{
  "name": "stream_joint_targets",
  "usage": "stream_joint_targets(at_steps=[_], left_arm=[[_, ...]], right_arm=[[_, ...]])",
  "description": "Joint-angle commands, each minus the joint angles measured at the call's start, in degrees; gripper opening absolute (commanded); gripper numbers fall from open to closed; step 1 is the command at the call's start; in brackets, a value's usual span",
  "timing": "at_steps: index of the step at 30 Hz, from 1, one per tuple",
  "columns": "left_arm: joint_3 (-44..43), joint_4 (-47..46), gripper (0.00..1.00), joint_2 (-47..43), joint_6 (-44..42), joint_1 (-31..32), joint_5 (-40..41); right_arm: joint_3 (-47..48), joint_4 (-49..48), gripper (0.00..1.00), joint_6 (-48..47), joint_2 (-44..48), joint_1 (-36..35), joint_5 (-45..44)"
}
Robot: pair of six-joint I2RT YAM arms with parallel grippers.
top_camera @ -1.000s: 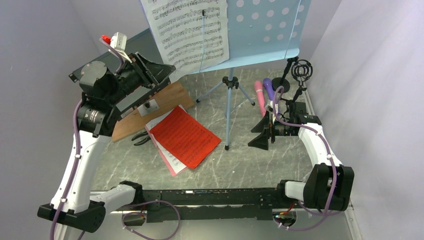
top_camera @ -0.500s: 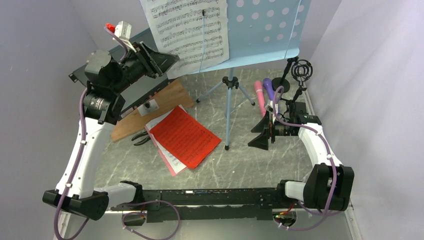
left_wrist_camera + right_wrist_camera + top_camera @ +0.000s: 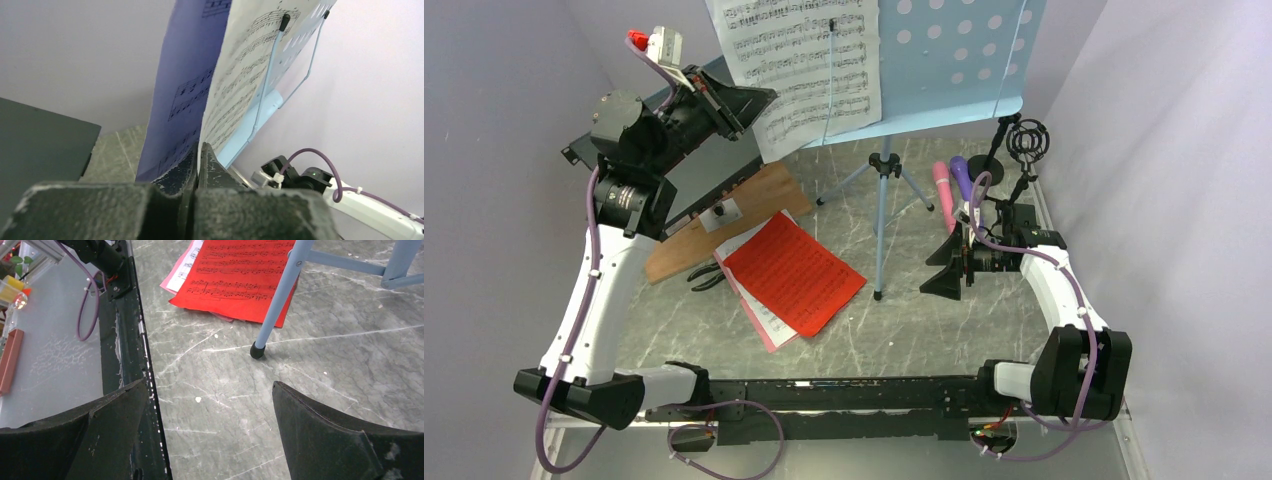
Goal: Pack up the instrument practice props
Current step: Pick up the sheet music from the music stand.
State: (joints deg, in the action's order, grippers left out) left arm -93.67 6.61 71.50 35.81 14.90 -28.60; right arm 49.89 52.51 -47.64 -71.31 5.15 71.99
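Matt white paper page [image 3: 809, 60], smooth light-blue perforated metal rack [image 3: 944, 100], scratched marble-look tabletop [image 3: 924, 330], wooden board [image 3: 684, 245]

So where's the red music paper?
In the top view the red page lies flat on the table, left of the middle, on paler pages, between the wooden board and the blue stand's legs.

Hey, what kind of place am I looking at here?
Probably a robot-lab test cell staged as a music practice corner: plain walls around a table, robot arms bolted at its edge, a light-blue music rack holding white sheet music, a pink microphone.
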Motion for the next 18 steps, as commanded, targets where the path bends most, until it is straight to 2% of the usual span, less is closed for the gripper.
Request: stream_joint_targets(at_steps=[1,18], left_arm=[[-2.3,-5.1,0.00,-0.8,-2.1,-0.3,0.4],[2.9,-8.5,0.00,-9.6,-8.7,-0.3,12.8]], right_arm=[[2.5,0.3,0.99,-2.0,-0.1,-0.1,0.6],[2.6,0.7,0.99,-2.3,0.0,-0.1,0.6]])
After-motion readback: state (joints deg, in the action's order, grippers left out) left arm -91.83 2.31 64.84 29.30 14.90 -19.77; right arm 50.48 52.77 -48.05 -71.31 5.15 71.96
